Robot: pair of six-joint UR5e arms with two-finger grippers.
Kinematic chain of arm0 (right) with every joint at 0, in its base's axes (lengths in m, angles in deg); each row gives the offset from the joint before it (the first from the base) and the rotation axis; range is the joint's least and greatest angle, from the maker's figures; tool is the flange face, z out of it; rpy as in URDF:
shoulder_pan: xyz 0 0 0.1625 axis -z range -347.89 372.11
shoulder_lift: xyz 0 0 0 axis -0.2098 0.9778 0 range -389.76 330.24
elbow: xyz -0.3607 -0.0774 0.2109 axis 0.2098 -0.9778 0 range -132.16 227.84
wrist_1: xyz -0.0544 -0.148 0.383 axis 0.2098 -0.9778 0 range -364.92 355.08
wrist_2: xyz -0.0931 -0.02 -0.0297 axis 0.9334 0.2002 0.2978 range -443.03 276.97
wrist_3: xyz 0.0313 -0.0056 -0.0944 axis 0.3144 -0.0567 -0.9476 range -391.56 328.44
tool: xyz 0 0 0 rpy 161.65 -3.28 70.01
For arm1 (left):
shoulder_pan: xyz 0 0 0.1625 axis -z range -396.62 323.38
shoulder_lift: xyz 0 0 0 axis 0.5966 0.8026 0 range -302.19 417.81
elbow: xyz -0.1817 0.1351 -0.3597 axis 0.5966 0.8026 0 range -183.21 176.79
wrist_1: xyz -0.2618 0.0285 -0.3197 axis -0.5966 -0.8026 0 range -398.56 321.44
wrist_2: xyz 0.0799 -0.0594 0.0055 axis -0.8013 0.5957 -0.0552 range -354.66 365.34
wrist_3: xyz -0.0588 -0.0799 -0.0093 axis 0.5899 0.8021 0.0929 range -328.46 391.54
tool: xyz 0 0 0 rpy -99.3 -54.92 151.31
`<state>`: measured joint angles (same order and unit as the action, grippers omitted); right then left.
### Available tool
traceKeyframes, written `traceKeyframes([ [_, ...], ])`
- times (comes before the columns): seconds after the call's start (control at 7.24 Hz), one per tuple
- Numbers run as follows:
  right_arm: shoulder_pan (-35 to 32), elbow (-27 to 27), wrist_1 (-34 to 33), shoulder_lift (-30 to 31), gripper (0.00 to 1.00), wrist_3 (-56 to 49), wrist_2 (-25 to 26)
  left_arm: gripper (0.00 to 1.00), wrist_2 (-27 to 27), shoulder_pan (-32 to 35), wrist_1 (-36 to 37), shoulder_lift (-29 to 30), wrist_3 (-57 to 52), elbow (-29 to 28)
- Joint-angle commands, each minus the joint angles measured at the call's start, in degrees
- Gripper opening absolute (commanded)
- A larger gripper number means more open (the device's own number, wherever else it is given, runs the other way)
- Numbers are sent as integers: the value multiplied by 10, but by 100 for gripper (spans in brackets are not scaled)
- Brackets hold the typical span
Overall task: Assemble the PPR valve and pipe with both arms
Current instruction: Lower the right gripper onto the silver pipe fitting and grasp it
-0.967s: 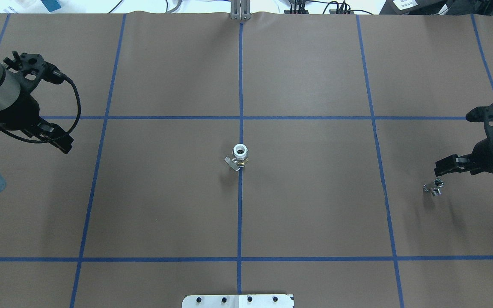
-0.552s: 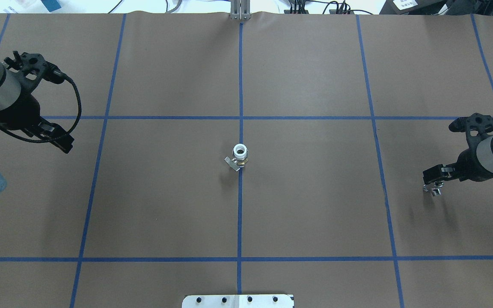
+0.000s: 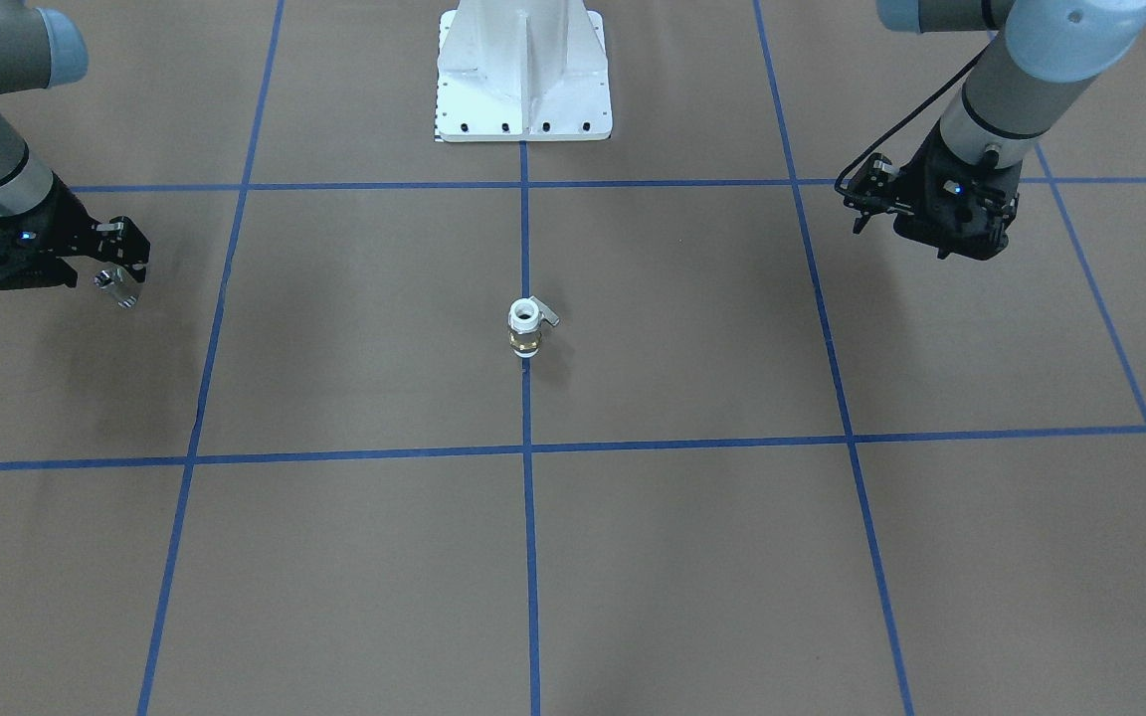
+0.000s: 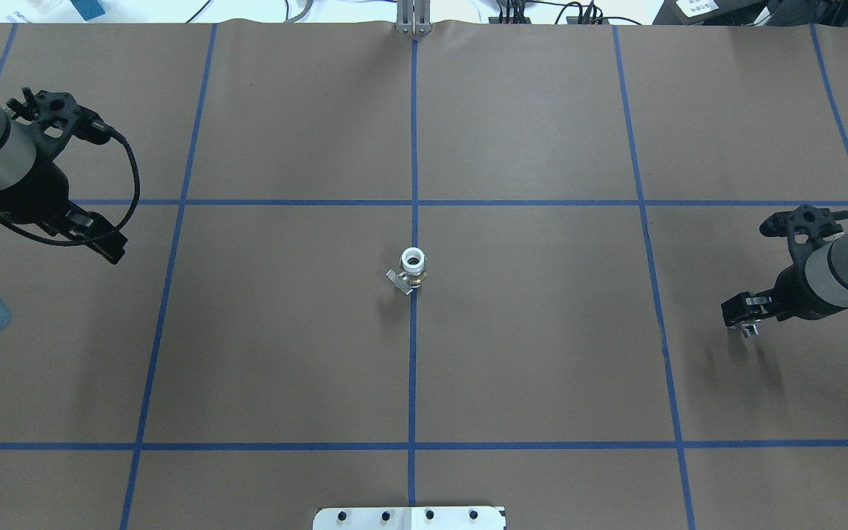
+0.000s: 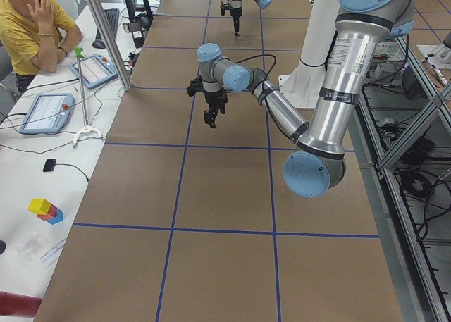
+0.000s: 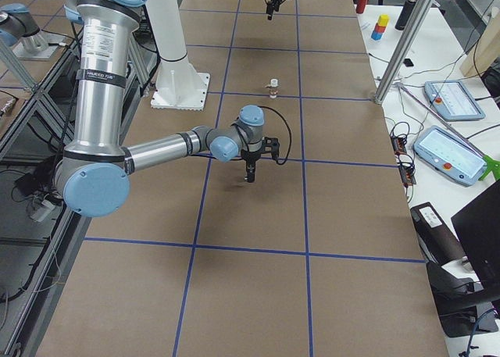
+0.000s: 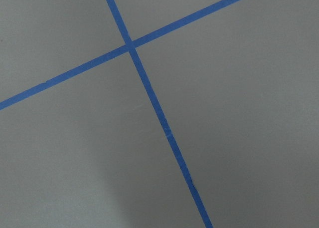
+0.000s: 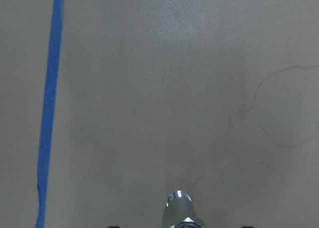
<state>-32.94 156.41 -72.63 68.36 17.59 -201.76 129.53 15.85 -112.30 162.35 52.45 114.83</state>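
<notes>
— Silvery pipe (image 3: 117,289): where do you have it?
— I see it between the fingers of the closing right gripper (image 3: 121,283), still on the brown table (image 3: 692,557) (wrist view shows its tip).
— And the PPR valve (image 3: 525,329)?
— Upright at table centre, well apart from both. Left gripper (image 4: 109,247) hovers; it is wide open.

A brown table cover (image 4: 542,368) gridded with blue tape lines (image 4: 414,147); a seated operator in yellow (image 5: 28,33) beside two tablets (image 5: 46,110).

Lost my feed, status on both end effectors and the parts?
Right end effector closing on pipe. Left end effector empty, wide open. PPR valve upright mid-table, nothing near.
</notes>
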Motion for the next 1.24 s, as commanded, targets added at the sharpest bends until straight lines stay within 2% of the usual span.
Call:
traceKeyframes([
  [0.0,0,-1,0,1,75,0,-1,100,0,0,0,0,0,0],
  [0.28,0,-1,0,0,18,0,-5,100,0,1,0,0,0,0],
  [0.41,0,-1,0,0,2,0,-4,100,0,1,0,0,0,0],
  [0.83,-12,26,-8,-3,0,2,-19,100,1,1,0,0,0,0],
  [0.97,-21,25,-14,-25,0,15,-29,100,2,7,0,-2,-4,0],
  [1.1,-25,25,-68,-72,0,51,-38,100,3,32,2,-4,-16,1],
])
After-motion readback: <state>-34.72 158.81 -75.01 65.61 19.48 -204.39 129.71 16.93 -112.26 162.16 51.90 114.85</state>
